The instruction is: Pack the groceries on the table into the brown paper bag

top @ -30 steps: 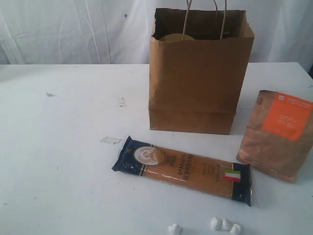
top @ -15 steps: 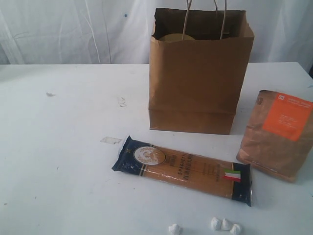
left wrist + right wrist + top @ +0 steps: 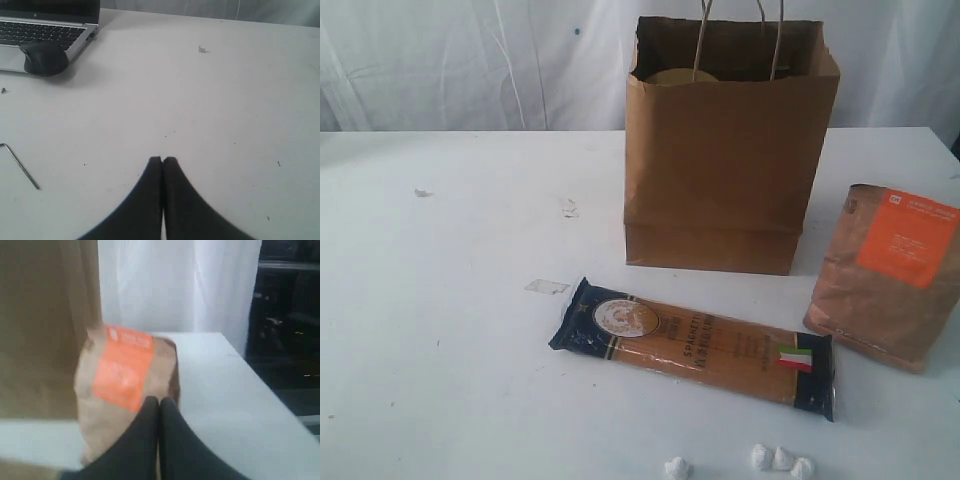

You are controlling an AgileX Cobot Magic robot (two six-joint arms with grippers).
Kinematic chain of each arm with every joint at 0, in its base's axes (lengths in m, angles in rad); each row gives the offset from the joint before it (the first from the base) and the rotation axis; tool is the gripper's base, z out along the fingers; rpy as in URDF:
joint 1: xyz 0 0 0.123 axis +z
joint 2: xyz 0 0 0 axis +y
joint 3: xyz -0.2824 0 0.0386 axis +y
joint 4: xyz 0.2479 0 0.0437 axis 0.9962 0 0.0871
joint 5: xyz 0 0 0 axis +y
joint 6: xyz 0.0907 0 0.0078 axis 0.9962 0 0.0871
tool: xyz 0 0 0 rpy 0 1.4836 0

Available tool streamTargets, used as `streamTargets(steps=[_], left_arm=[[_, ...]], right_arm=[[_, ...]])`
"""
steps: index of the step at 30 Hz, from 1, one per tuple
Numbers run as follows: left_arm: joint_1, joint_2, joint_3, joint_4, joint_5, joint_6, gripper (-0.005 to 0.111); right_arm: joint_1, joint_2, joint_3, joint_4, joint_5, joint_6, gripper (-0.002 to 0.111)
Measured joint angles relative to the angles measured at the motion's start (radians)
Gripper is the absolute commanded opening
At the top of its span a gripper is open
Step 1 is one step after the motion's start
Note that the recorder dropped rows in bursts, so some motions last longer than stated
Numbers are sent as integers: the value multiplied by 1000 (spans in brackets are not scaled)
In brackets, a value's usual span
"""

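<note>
Table: white, wide, 2 groceries lying on it. Brown paper bag stands upright at the back centre, mouth open. Spaghetti packet lies flat in front of the bag, long axis running across the table. Brown pouch stands right of the bag, orange label forward. Right end effector is clenched and empty, with the pouch close ahead of its tips, so the right arm is plainly nearer. Left end effector is clenched and empty over bare table near a laptop and mouse. Likely next: the right opens and takes the pouch.
</note>
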Motion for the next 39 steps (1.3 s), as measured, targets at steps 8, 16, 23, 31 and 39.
streamTargets(steps=[8, 16, 23, 31, 39], left_arm=[[0, 0, 0, -6, 0, 0, 0], [0, 0, 0, -6, 0, 0, 0], [0, 0, 0, -6, 0, 0, 0], [0, 0, 0, -6, 0, 0, 0], [0, 0, 0, -6, 0, 0, 0]], right_arm=[[0, 0, 0, 394, -141, 392, 0], [0, -2, -158, 387, -475, 549, 0], [0, 164, -451, 261, -663, 19, 0], [0, 631, -492, 359, -359, -851, 0], [0, 945, -478, 773, -281, -913, 0]])
